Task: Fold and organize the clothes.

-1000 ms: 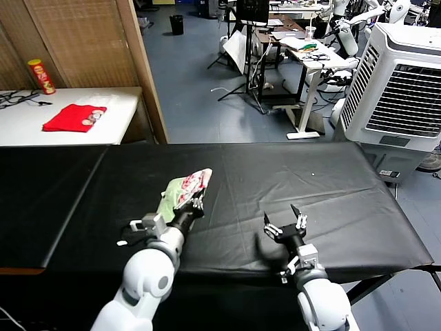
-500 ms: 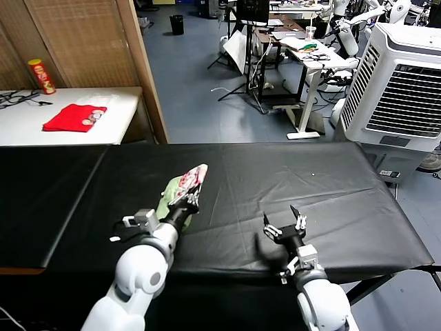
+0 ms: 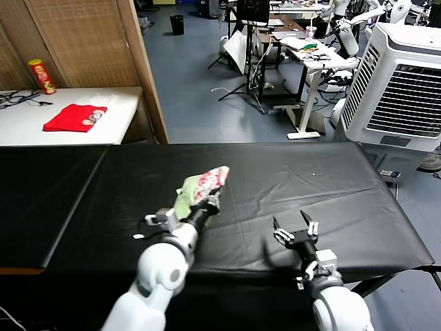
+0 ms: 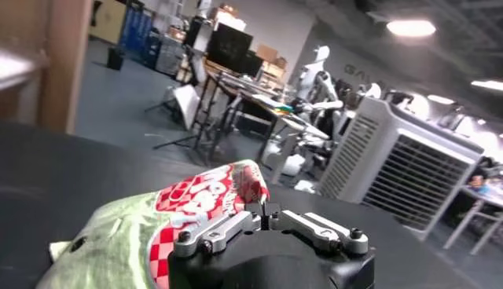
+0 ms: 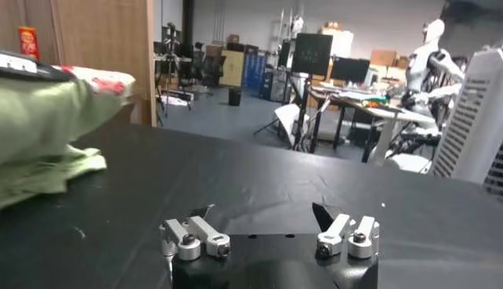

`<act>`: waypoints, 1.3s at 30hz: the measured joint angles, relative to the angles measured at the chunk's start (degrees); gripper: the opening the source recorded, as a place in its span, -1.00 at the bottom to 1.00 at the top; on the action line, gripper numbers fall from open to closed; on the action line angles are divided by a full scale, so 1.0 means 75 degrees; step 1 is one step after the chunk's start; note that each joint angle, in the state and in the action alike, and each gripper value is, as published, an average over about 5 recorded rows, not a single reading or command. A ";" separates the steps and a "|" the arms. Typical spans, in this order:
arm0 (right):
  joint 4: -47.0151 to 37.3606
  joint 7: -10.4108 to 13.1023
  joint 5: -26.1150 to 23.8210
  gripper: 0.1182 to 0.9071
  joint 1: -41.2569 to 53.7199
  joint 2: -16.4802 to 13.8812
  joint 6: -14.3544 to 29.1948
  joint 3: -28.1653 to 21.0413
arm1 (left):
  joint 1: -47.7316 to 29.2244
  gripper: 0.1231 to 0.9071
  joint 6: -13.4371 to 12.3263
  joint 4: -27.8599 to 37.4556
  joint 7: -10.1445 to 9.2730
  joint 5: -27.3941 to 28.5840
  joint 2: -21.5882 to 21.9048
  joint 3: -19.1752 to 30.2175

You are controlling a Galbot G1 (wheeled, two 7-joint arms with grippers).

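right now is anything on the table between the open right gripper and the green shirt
Nothing visible. Only bare black table lies between the open right gripper and the T-shirt, which the left gripper holds shut on its bundled fabric.

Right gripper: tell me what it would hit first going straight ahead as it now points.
Probably nothing soon: the open right gripper points over bare black table; the T-shirt, held by the left gripper, lies off to its left.

At frame centre the left pincer (image 3: 207,205) grips the bunched green T-shirt (image 3: 200,187) over the black desk (image 3: 331,193), while the right pincer (image 3: 296,231) gapes at lower right.
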 joint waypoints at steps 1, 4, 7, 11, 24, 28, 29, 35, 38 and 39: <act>0.0074 -0.0001 0.0043 0.72 -0.0086 0.0001 -0.0016 0.0065 | -0.0006 -0.97 -0.0008 0.0103 0.0055 0.0021 -0.0103 0.0094; 0.0232 -0.0011 0.0247 0.72 -0.0253 -0.0010 -0.0128 0.0181 | -0.0019 -0.96 -0.0049 0.0357 0.0281 0.0126 -0.0314 0.0323; 0.0265 -0.0057 0.0659 0.72 -0.0257 -0.0086 -0.0387 0.0171 | -0.0059 -0.68 -0.0102 0.0427 0.0554 0.0183 -0.0348 0.0425; 0.0134 -0.0106 0.1341 0.72 -0.0061 -0.0179 -0.0777 -0.0013 | -0.0045 -0.06 -0.0158 0.0232 0.0894 0.0231 -0.0158 0.0388; -0.0940 0.0672 0.3460 0.72 0.1327 0.0241 -0.1532 -0.1045 | 0.0629 0.72 -0.0375 -0.0904 0.0783 0.0155 0.1130 -0.0629; -0.1188 0.0845 0.3700 0.57 0.1535 0.0400 -0.1671 -0.1299 | 0.0925 0.72 -0.0403 -0.1125 0.0763 0.0211 0.1282 -0.0898; -0.1227 0.0902 0.3753 0.51 0.1553 0.0435 -0.1710 -0.1343 | 0.0998 0.72 -0.0406 -0.1177 0.0758 0.0221 0.1308 -0.0952; -0.1288 0.1049 0.3938 0.24 0.1506 0.0536 -0.1758 -0.1378 | 0.1321 0.72 -0.0430 -0.1375 0.0745 0.0249 0.1390 -0.1206; -0.1325 0.1028 0.3964 0.14 0.1478 0.0537 -0.1718 -0.1336 | 0.1422 0.72 -0.0447 -0.1405 0.0745 0.0285 0.1387 -0.1273; -0.1349 0.1016 0.3962 0.10 0.1478 0.0533 -0.1700 -0.1321 | 0.1450 0.72 -0.0456 -0.1411 0.0745 0.0302 0.1384 -0.1290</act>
